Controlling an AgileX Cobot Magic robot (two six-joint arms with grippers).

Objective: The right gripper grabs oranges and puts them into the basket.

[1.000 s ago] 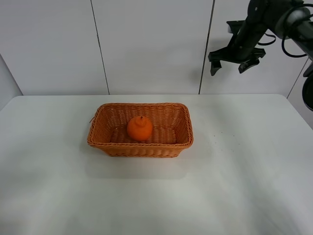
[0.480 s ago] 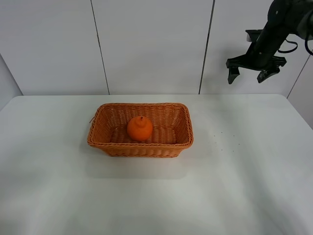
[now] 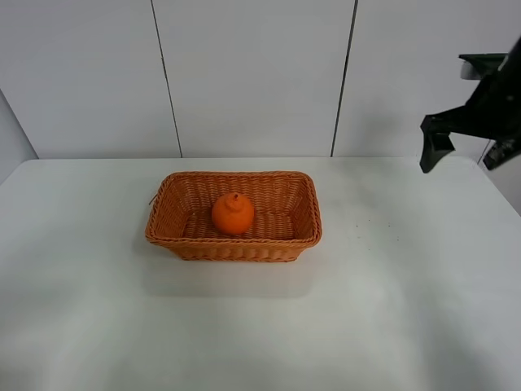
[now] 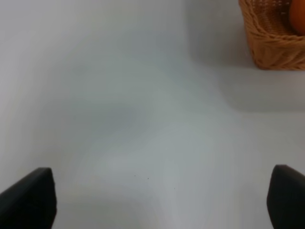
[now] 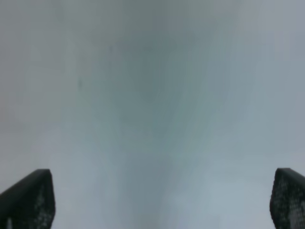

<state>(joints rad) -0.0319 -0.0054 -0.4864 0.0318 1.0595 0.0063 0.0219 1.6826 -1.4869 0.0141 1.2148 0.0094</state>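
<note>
**Right gripper carried off toward the desk's right edge, orange left in the basket**

Since the earlier views the right gripper (image 3: 468, 145) has been swept from above the far right corner out toward the right edge of the desk — it is now partly cut off by the frame in the high view. Its fingers are spread wide and nothing is held; in the right wrist view only the two dark fingertips (image 5: 26, 198) are shown over blurred grey surface.

The orange (image 3: 233, 214) is seen sitting upright, neck up, inside the basket (image 3: 171, 224), which is set near the middle of the desk with its long axis running left to right. The fruit lies well apart from the right gripper, toward the desk's left. The placing looks done — a retreat is judged to be in hand.

The left gripper (image 4: 157, 200) is held spread and empty over bare desk, the basket's corner just ahead of it.
</note>
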